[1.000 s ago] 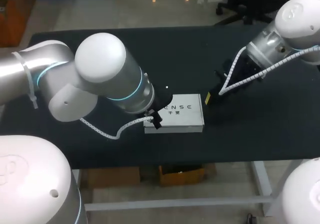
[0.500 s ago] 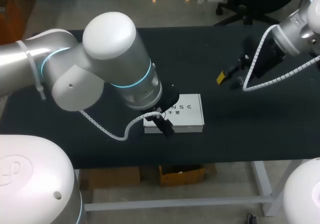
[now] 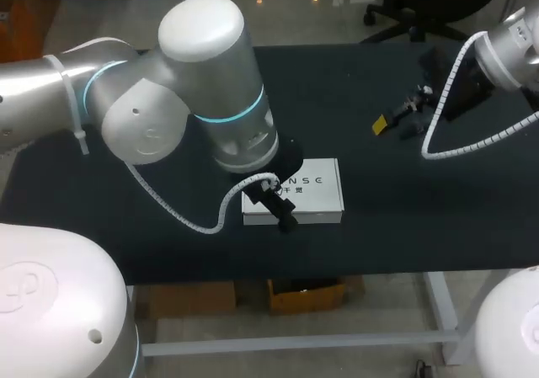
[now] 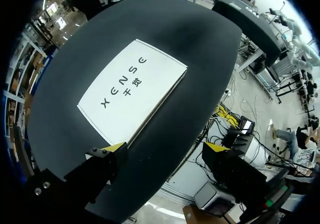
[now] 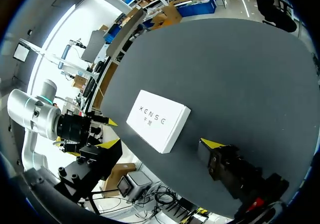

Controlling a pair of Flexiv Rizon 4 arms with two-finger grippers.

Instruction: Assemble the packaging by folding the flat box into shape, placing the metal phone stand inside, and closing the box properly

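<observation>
The white box (image 3: 299, 193) lies flat and closed on the black table (image 3: 421, 218), print side up. My left gripper (image 3: 279, 209) hangs over the box's front left corner, partly hidden under my own arm. In the left wrist view the box (image 4: 132, 90) lies ahead of the left gripper (image 4: 165, 148), whose fingers stand wide apart with nothing between them. My right gripper (image 3: 396, 124) is off to the back right, well clear of the box, open and empty. From the right wrist the box (image 5: 158, 119) shows ahead of the right gripper (image 5: 161, 144). No phone stand is visible.
The table's front edge (image 3: 354, 270) runs a short way in front of the box's front side. In the right wrist view my left gripper (image 5: 85, 129) shows beyond the box's far end.
Both grippers have opened wide. The right arm has drawn back from the box's right end toward the back right. The left arm has shifted and turned above the box's left end.
</observation>
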